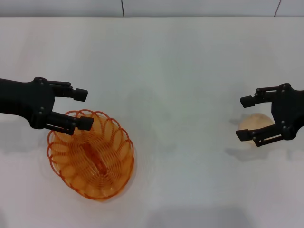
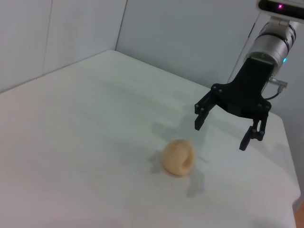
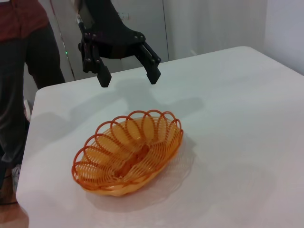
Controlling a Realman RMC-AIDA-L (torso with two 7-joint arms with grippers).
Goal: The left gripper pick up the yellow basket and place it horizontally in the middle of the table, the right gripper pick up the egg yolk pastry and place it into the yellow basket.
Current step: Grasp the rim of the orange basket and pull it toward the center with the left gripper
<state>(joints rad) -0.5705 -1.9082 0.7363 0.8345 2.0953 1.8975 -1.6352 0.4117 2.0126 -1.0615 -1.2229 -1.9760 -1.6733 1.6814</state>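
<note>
The yellow basket (image 1: 124, 142) sits empty on the white table (image 1: 180, 71) at the near left, lying at a slant. It also shows in the right wrist view (image 3: 128, 152). My left gripper (image 1: 84, 109) is open and hovers above the basket's far end, not touching it; the right wrist view shows it too (image 3: 129, 79). The egg yolk pastry (image 1: 254, 126) lies on the table at the right. My right gripper (image 1: 243, 118) is open and hovers over the pastry, apart from it, as the left wrist view shows (image 2: 221, 135); there the pastry (image 2: 178, 157) lies below it.
A person (image 3: 23, 71) in dark trousers stands beyond the table's left edge. The table's corner and side edges (image 2: 285, 142) lie close behind the right gripper.
</note>
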